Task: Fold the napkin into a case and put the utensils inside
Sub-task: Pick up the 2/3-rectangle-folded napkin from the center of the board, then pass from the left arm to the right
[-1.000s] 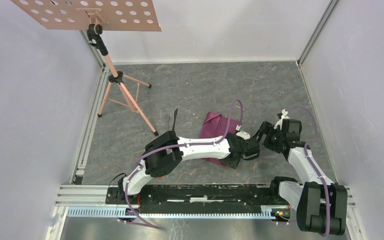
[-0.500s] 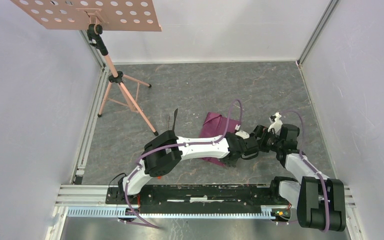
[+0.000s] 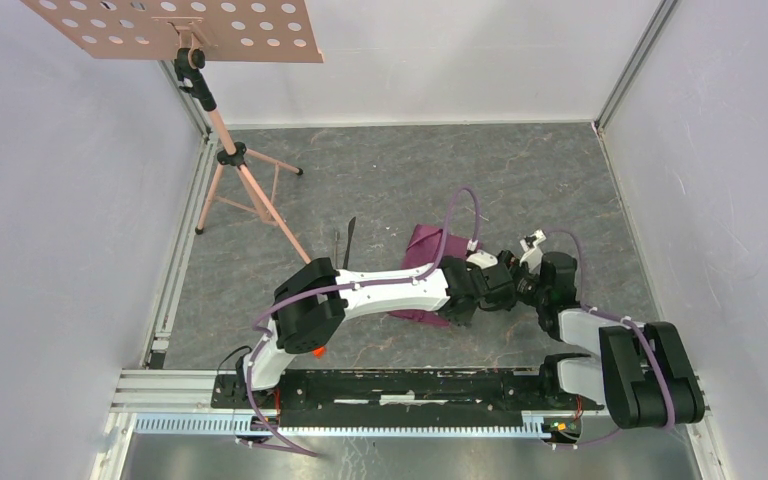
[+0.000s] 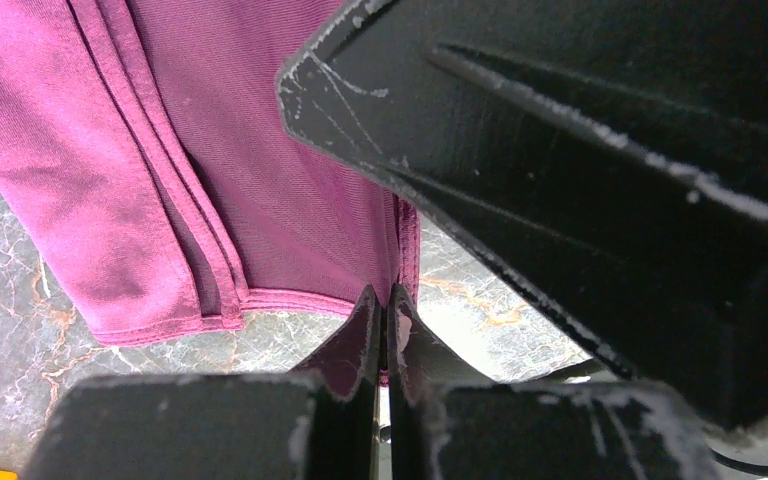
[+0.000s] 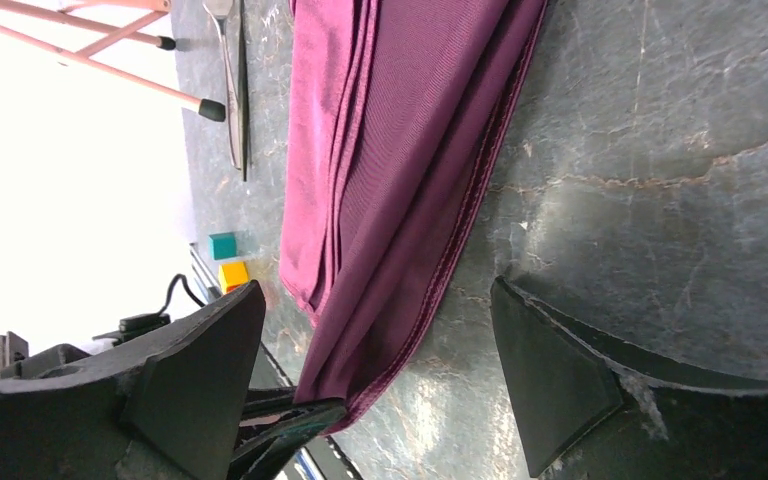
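Observation:
The plum-purple napkin (image 3: 426,244) lies folded in layers on the grey marbled floor, mostly under my left forearm. In the left wrist view my left gripper (image 4: 385,312) is shut on the near corner of the napkin (image 4: 260,150), with the hem pinched between the tips. My right gripper (image 5: 378,290) is open and low, and its fingers straddle the long hemmed edge of the napkin (image 5: 400,150) close to that same corner. From above, the two grippers (image 3: 505,291) (image 3: 533,284) nearly touch. The utensils (image 3: 345,240) lie side by side left of the napkin, apart from both grippers, and the right wrist view shows these utensils (image 5: 235,80) at its top.
A pink tripod music stand (image 3: 225,150) stands at the back left, one leg (image 5: 90,75) ending near the utensils. Small teal (image 5: 222,245) and yellow (image 5: 232,275) blocks sit by the near rail. White walls enclose the floor on three sides.
My left gripper has closed onto the napkin's corner. My right arm has swung left, bringing its open gripper up against the left one.

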You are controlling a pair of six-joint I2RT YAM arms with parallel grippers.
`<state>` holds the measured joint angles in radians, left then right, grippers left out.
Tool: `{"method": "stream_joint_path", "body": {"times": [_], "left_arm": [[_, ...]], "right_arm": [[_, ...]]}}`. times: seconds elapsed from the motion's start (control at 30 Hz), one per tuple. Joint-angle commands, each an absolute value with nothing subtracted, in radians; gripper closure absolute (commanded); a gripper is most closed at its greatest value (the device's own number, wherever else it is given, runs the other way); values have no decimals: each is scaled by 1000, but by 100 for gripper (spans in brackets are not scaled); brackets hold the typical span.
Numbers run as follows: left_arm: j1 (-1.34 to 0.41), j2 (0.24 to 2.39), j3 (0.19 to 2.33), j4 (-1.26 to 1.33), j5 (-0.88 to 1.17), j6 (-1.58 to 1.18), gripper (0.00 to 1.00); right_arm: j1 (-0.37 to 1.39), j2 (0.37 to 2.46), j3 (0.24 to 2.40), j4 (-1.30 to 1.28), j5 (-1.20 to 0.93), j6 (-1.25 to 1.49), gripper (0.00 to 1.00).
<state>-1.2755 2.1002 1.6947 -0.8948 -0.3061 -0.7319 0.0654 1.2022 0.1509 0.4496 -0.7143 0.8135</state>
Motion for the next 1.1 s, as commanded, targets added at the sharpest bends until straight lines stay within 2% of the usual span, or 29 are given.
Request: {"method": "stream_joint_path", "body": {"times": [0.0, 0.67, 1.07], "left_arm": [[-1270, 2041, 1684, -880, -305, -675, 98], [-1269, 2019, 1690, -879, -299, -655, 98], [-1268, 2030, 1680, -875, -294, -651, 98]], "right_arm": [[106, 1237, 111, 527, -661, 924, 10], [193, 1329, 70, 705, -619, 1046, 13], [176, 1466, 98, 913, -598, 1082, 29]]}}
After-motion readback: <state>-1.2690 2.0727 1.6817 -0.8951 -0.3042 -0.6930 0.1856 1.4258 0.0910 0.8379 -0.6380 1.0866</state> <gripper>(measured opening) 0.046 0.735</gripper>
